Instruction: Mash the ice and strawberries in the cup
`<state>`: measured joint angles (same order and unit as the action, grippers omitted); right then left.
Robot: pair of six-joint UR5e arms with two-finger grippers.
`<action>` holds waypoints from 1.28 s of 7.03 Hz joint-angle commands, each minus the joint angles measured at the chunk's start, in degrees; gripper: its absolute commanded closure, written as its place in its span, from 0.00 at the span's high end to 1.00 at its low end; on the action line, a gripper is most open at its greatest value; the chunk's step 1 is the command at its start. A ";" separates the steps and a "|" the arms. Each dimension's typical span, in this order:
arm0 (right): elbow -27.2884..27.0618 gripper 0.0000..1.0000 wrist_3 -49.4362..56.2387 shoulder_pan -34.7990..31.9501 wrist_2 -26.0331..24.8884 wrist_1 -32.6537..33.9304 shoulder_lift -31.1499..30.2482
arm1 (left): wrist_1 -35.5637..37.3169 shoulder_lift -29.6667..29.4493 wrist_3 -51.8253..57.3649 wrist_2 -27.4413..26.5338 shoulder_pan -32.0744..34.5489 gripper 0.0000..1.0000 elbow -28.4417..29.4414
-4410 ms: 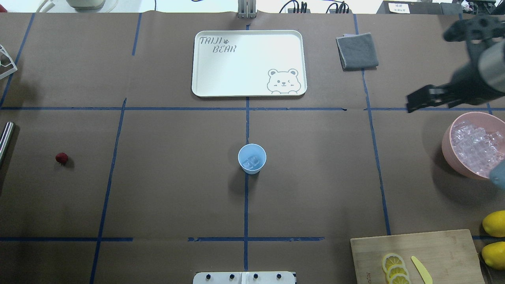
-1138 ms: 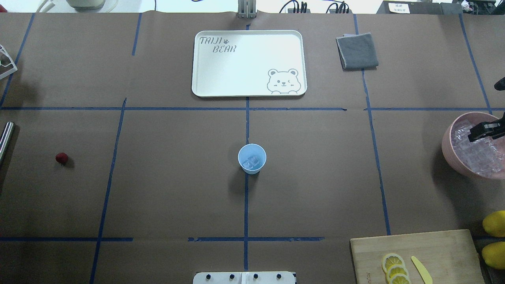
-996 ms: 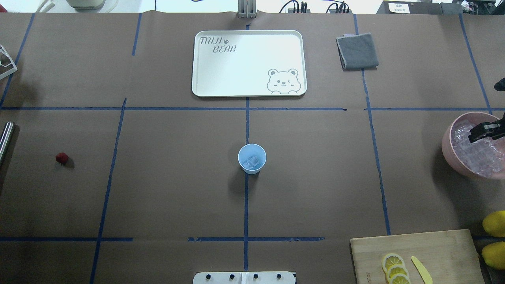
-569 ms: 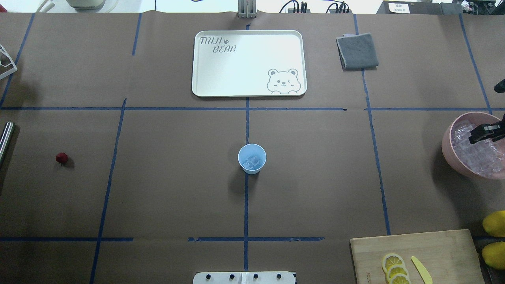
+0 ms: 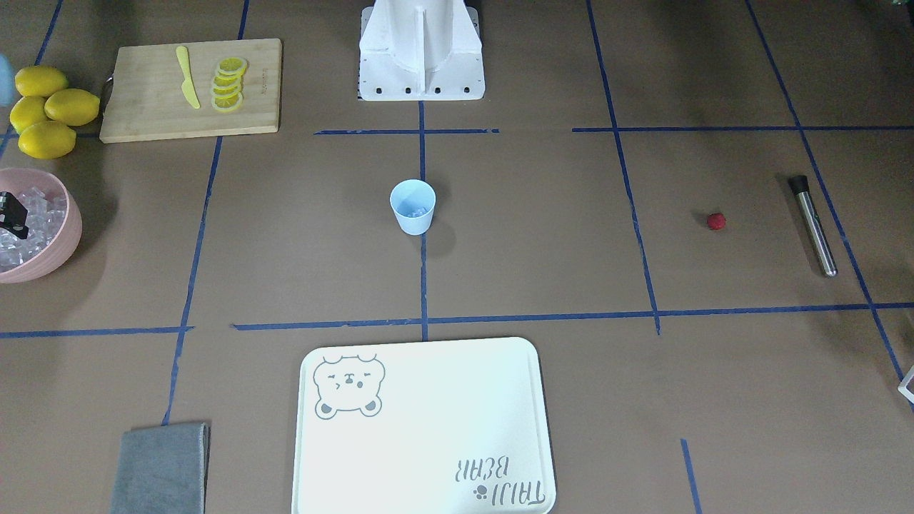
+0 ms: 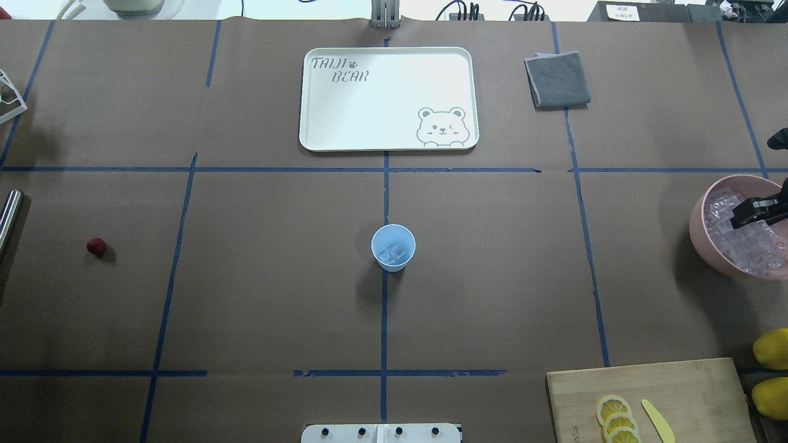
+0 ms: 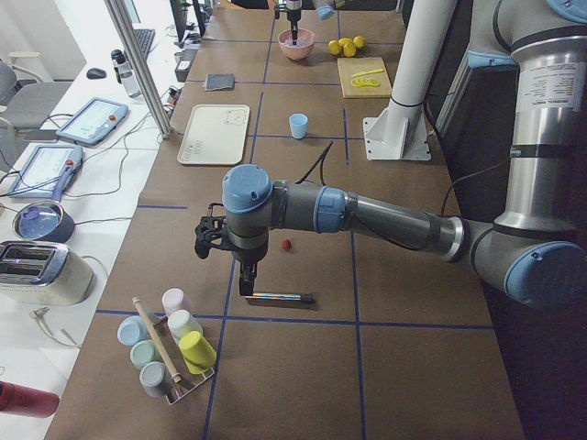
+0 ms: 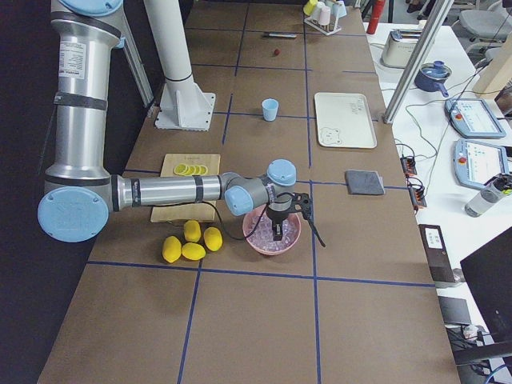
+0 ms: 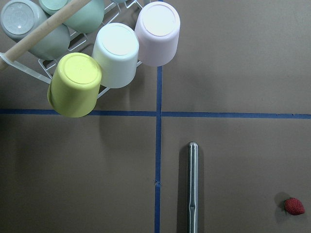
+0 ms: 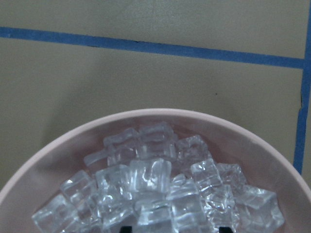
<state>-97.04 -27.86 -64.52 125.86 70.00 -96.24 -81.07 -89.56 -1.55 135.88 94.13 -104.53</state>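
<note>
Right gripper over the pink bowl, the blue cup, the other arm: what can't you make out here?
Right gripper: mostly cut off by the overhead view's right edge; its wrist view shows only two fingertips at the bottom edge, so their depth in the bowl is unclear.
Ice in the cup: clear, too small to count overhead.
Left gripper: only in the left side view, too small to judge open or shut.

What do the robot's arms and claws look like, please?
The left arm and right arm are silver-grey tubes with light-blue joint caps and a white label; a thin black cable runs along each. The left claw and right claw are black.
</note>
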 commanded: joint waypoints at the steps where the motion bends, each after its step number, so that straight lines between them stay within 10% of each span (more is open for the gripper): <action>1: 0.01 0.66 0.00 0.01 0.00 -0.03 0.00 | 0.03 0.00 -0.03 0.00 0.00 1.00 -0.15; 2: -0.07 0.66 0.00 0.01 0.09 -0.03 -0.09 | 0.03 0.00 -0.03 0.00 0.00 1.00 -0.15; 3: -0.16 0.49 0.09 0.01 0.09 0.05 -0.09 | 0.03 0.00 -0.03 0.00 0.00 1.00 -0.23; 4: -0.25 0.11 0.09 0.01 0.17 0.14 -0.09 | 0.03 0.00 0.06 0.00 0.00 1.00 -0.23; 5: -0.43 0.01 0.09 0.01 0.78 -0.03 -0.18 | 0.20 0.00 -0.03 0.00 0.00 1.00 -0.23; 9: -10.23 0.00 0.09 -2.44 2.20 0.84 -3.85 | 0.29 0.00 -0.03 1.05 0.00 1.00 -0.32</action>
<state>-102.80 -27.72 -65.75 127.80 70.60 -98.23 -80.84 -89.56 -1.58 136.24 94.13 -104.86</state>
